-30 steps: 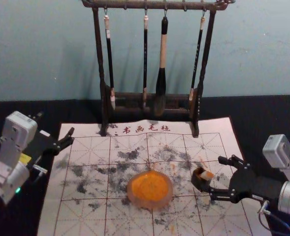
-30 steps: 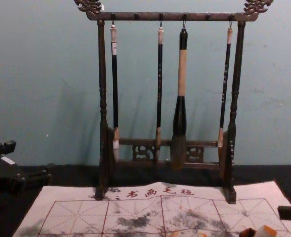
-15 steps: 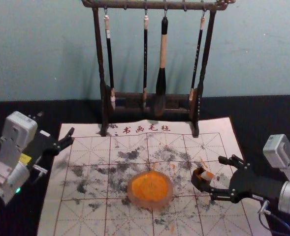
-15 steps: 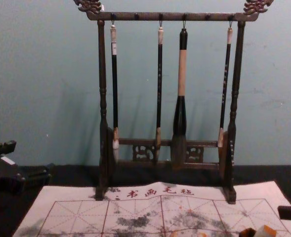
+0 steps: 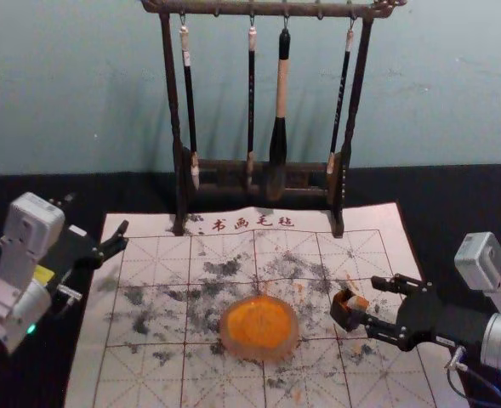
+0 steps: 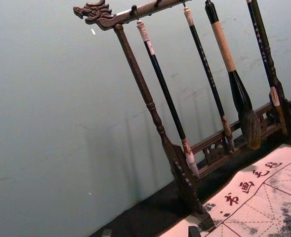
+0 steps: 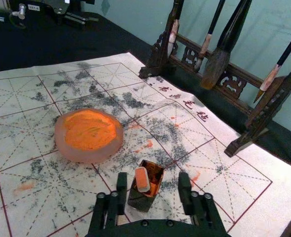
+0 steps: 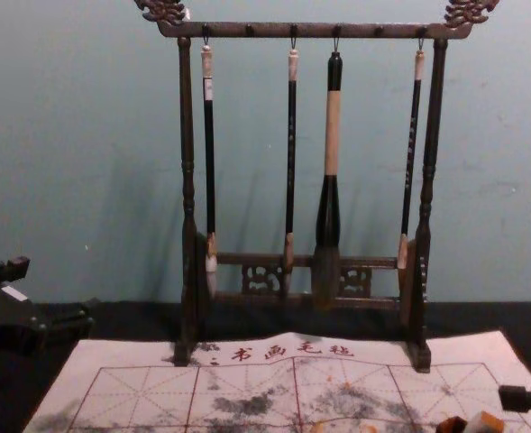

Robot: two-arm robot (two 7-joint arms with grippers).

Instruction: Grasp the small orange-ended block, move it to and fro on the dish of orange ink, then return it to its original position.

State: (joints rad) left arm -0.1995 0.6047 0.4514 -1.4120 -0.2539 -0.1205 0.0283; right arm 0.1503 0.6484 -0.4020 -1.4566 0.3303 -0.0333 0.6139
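My right gripper (image 5: 368, 301) stands open beside the small dark box (image 5: 344, 316) on the mat's right part. In the right wrist view, the right gripper (image 7: 153, 178) has its two fingers apart, with the box (image 7: 142, 200) and the pale, orange-ended block (image 7: 142, 179) between and beyond them. The block sits tilted in the box, its lower part hidden. The round dish of orange ink (image 5: 259, 327) lies left of the box. The left gripper (image 5: 95, 214) is parked open over the left side.
A dark wooden rack (image 5: 180, 127) with several hanging brushes stands at the back edge of the ink-stained mat (image 5: 148, 374). Black cloth (image 5: 29, 187) covers the table around the mat.
My right gripper has stayed in place, beside the box, and its gap has narrowed somewhat. The block, box, dish and left arm have stayed where they were.
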